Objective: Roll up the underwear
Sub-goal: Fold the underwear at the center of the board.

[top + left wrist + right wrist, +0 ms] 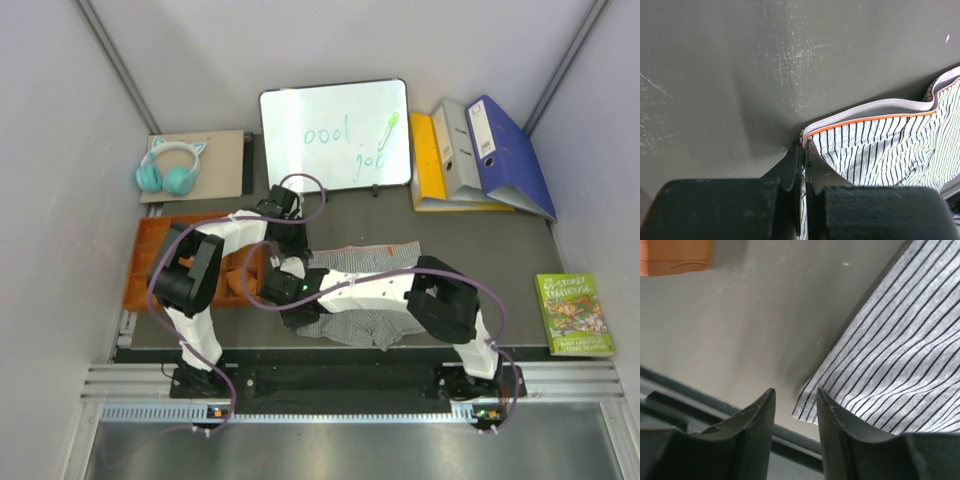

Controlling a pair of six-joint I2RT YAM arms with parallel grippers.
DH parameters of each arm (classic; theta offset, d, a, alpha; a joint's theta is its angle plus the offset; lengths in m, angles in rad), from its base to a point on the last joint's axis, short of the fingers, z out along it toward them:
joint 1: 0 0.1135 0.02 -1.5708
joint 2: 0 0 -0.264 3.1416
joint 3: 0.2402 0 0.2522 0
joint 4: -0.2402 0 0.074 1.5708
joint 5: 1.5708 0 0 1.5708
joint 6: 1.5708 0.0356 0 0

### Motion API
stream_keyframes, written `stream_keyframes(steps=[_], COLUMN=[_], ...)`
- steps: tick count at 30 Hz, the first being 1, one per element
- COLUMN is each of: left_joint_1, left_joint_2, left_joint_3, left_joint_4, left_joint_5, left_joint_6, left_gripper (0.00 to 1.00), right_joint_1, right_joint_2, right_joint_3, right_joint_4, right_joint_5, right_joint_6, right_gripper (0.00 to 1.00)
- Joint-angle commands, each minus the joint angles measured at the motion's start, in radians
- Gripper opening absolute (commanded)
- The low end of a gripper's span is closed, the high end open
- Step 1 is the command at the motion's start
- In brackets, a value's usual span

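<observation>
Boxer shorts [372, 322]: the striped pair is spread flat on the dark table [730, 70], between the two arms and just right of the orange tray [146, 250]. The waistband lies on the far side.
Left claw [803, 150]: it is pinched shut on the left corner of the waistband, right where the orange piping ends. The cloth is caught between the fingertips only.
Right claw [796, 401]: the jaws stand parted, low over the table, and the near left corner of the striped hem lies in the gap between them. Nothing is gripped yet.
Step in hand: judged to be the taking up of the left edge at both corners, so that a roll can be begun toward the right.
How it is done well: the right claw should be closed squarely on the hem corner, deep enough that more than the very tip is held. Both corners should then be lifted together and kept level, so that the edge is turned over straight.
Risk: a shallow pinch may slip, and an uneven lift would give a slanted, loose roll.
Briefs: the rust-orange pair cannot be made out with certainty in these views.
</observation>
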Motion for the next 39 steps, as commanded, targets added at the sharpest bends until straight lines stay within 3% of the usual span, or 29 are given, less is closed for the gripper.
stream_keyframes(steps=[1,8,10,12,25,39], left_joint_1=[-0.005,-0.005,-0.005,-0.005,-0.001,0.073], left_joint_2=[-0.009,-0.009,-0.008,-0.008,-0.034,-0.305], left_joint_3=[0.019,0.024,0.024,0.028,0.038,-0.108], left_joint_4=[-0.006,-0.015,-0.018,-0.029,-0.133,-0.15], left_joint_5=[0.024,0.026,0.018,0.011,-0.109,-0.049], left_joint_6=[-0.003,-0.003,0.0,0.005,0.06,0.004], left_gripper=[0.0,0.0,0.0,0.0,0.0,0.0], right_joint_1=[0.025,0.042,0.042,0.042,0.056,0.054], right_joint_2=[0.046,0.08,0.084,0.08,-0.178,-0.345], right_joint_3=[0.065,0.071,0.061,0.056,-0.076,-0.228], right_joint_4=[-0.093,-0.125,-0.118,-0.116,0.016,0.063], right_joint_5=[0.04,0.03,0.022,0.02,-0.029,-0.024], right_joint_6=[-0.001,0.008,0.007,0.008,-0.009,-0.016], right_gripper=[0.37,0.25,0.07,0.0,0.0,0.0])
